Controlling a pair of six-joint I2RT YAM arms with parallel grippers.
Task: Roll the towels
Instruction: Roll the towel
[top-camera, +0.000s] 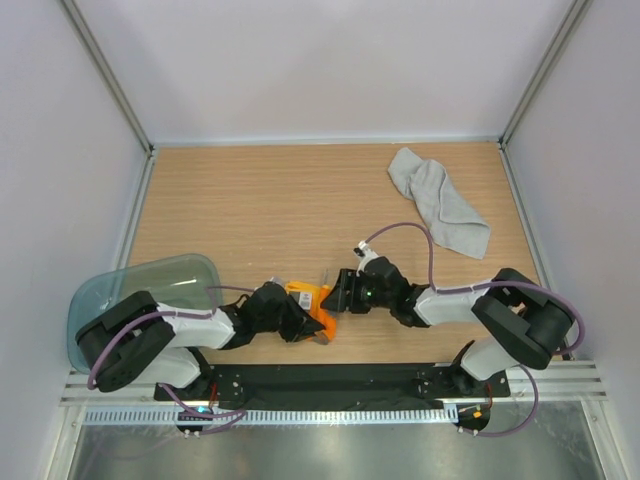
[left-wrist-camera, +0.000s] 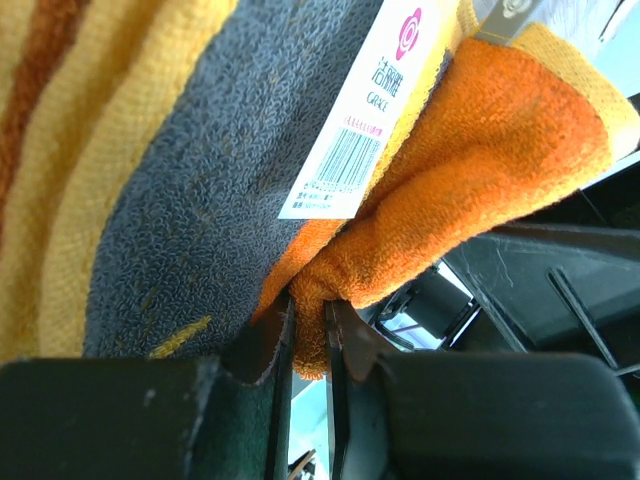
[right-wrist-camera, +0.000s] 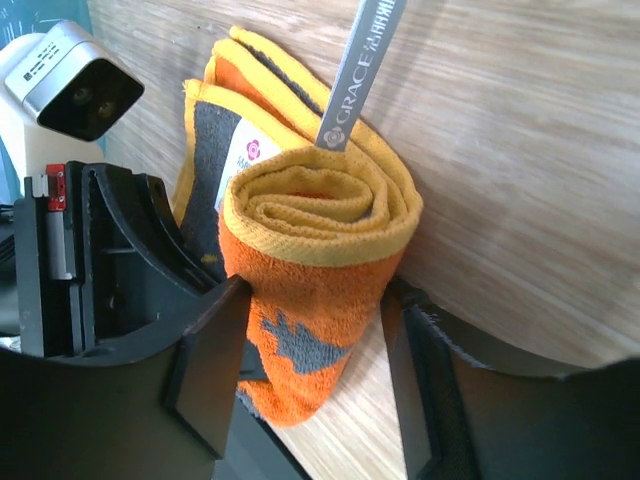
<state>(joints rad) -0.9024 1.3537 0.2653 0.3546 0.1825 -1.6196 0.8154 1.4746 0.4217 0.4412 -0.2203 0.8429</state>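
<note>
The small orange towel (top-camera: 309, 297) lies near the table's front edge, partly rolled, with yellow edging and a grey pattern. In the right wrist view its rolled end (right-wrist-camera: 320, 200) sits between the fingers of my right gripper (right-wrist-camera: 315, 300), which are closing on it from both sides. My left gripper (left-wrist-camera: 308, 322) is pinched shut on a fold of the same towel (left-wrist-camera: 480, 150) next to its white barcode label (left-wrist-camera: 365, 110). In the top view my left gripper (top-camera: 299, 321) and right gripper (top-camera: 336, 296) meet at the towel. The grey towel (top-camera: 440, 200) lies crumpled at the far right, away from both grippers.
A translucent teal tub (top-camera: 150, 285) stands at the front left beside the left arm. A grey "GRACE" tag (right-wrist-camera: 355, 75) sticks up from the roll. Wooden tabletop (top-camera: 270, 200) is walled on three sides.
</note>
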